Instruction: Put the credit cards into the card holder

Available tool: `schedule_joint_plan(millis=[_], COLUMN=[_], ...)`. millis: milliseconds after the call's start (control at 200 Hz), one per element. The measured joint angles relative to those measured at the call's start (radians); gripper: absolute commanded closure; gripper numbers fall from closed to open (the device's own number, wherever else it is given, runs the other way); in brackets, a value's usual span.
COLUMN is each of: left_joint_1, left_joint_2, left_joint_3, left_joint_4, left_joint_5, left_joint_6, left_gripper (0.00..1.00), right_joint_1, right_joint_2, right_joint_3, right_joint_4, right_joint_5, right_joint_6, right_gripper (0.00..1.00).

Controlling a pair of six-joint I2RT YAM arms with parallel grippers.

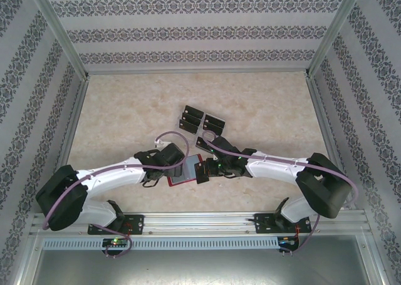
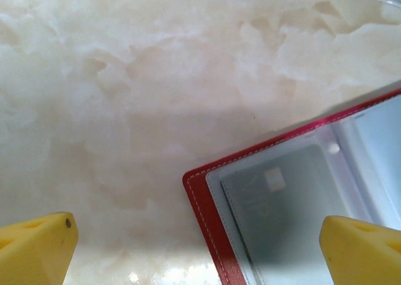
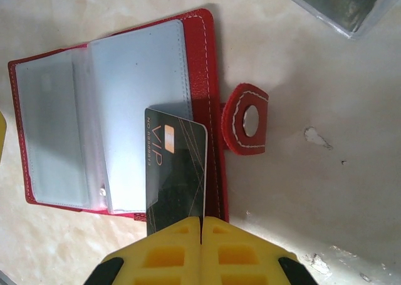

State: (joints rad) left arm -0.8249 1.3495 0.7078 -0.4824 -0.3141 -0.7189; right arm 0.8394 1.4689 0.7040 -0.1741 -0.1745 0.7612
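Pale marbled tabletop [image 1: 125,109]. We note the card holder [image 3: 150,78] lying open; right gripper [image 3: 201,235] pinches a credit card [image 3: 177,172] over it; left gripper [image 2: 197,250] spread wide.

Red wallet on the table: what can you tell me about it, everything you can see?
The card holder looks like red leather with pale stitching, lying open and flat on the marbled table. Inside are clear plastic sleeves; one seems to hold a greyish card. A round snap tab sticks out from one edge. The right gripper, shut on a black card, holds it over that edge; contact is unclear.
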Motion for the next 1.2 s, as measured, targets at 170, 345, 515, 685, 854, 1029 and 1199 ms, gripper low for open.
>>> schedule_joint_plan(millis=[170, 345, 515, 685, 854, 1029, 1199], left_joint_1=[0.0, 0.0, 0.0, 0.0, 0.0, 0.0, 0.0], left_joint_2=[0.051, 0.053, 0.029, 0.02, 0.014, -0.001, -0.011], left_joint_3=[0.001, -0.046, -0.076, -0.093, -0.103, -0.116, -0.125], left_joint_4=[-0.005, -0.005, 0.009, 0.03, 0.046, 0.054, 0.054], left_joint_5=[-0.006, -0.005, -0.005, -0.004, -0.002, -0.002, -0.002], left_joint_6=[-0.014, -0.041, -0.074, -0.084, -0.084, -0.087, -0.087], left_gripper=[0.0, 0.0, 0.0, 0.0, 0.0, 0.0, 0.0], right_joint_1=[0.0, 0.0, -0.003, -0.02, -0.026, -0.033, -0.033], right_joint_2=[0.0, 0.0, 0.0, -0.021, -0.064, -0.042, 0.052], right_joint_3=[0.0, 0.0, 0.0, 0.002, 0.05, 0.107, 0.142], right_joint_4=[0.0, 0.0, 0.0, -0.002, -0.005, 0.042, 0.105], right_joint_5=[0.0, 0.0, -0.005, -0.027, -0.06, -0.124, -0.188], right_joint_6=[0.0, 0.0, 0.0, -0.006, -0.029, -0.054, -0.069], right_gripper=[1.0, 1.0, 1.0, 1.0, 1.0, 1.0, 1.0])
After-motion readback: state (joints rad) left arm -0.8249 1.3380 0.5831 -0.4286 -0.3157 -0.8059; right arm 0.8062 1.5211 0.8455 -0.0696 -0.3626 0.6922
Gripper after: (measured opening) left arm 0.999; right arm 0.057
